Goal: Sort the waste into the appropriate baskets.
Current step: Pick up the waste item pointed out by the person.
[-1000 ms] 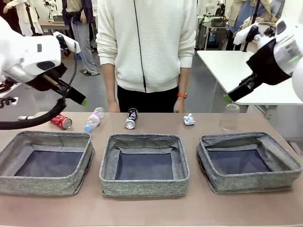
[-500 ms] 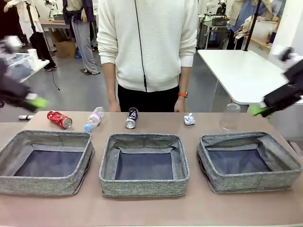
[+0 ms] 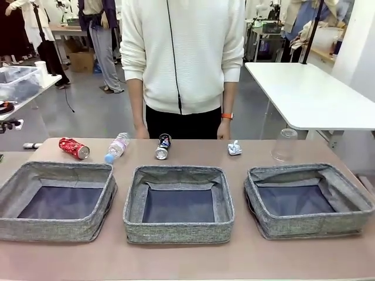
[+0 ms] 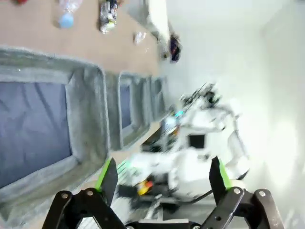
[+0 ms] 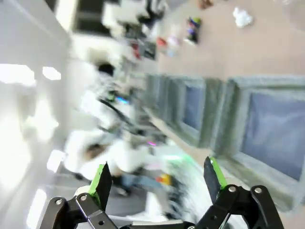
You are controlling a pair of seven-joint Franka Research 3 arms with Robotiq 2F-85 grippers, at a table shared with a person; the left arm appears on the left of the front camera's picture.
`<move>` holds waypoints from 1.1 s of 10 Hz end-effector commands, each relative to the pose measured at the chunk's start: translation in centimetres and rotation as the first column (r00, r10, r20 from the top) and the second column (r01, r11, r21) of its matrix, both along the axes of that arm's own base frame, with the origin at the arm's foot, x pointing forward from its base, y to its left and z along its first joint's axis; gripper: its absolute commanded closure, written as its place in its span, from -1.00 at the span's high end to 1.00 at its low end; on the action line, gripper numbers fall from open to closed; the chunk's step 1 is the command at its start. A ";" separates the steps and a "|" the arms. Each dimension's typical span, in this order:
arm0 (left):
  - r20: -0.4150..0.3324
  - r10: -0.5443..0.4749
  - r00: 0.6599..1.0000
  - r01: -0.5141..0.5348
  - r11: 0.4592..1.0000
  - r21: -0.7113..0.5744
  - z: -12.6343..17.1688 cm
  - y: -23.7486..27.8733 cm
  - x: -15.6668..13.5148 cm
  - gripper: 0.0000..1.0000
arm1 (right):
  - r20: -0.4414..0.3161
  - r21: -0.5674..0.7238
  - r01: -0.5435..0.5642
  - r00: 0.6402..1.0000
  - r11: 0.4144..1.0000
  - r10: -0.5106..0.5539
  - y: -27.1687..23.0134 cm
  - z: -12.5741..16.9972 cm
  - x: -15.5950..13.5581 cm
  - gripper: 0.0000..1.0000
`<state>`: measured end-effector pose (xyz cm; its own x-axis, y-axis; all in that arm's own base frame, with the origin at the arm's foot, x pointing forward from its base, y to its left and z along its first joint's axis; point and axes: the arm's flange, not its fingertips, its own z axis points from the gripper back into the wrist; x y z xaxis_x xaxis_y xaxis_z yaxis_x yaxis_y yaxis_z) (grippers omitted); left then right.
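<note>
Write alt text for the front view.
Three empty grey baskets stand in a row on the table. Beyond them: red can, bottle, dark can, paper ball, clear cup, and a person standing at the far side.

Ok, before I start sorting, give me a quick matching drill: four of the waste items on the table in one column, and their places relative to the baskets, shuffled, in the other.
Things:
1. red can
2. paper ball
3. clear cup
4. dark can

Places:
a. standing beyond the right basket
b. lying beyond the middle basket
c. lying beyond the left basket, leftmost of the row
d. beyond the gap between the middle and right baskets

Pairs: 1-c, 2-d, 3-a, 4-b.
</note>
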<state>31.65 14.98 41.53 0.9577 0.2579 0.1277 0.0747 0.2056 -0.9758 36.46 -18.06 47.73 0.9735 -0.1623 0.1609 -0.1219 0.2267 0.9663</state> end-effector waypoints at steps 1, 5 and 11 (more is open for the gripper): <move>-0.029 0.198 0.980 -0.200 0.977 -0.072 1.4 -2.7 2.3 1.00 | -0.109 0.032 0.188 0.977 0.982 -0.183 1.8 0.6 1.8 1.00; 0.000 0.000 1.000 0.000 1.000 0.000 0.0 0.0 0.0 1.00 | 0.000 0.000 0.000 1.000 1.000 0.000 0.0 0.0 0.0 1.00; 0.000 0.000 1.000 0.000 1.000 0.000 0.0 0.0 0.0 1.00 | 0.000 0.000 0.000 1.000 1.000 0.000 0.0 0.0 0.0 1.00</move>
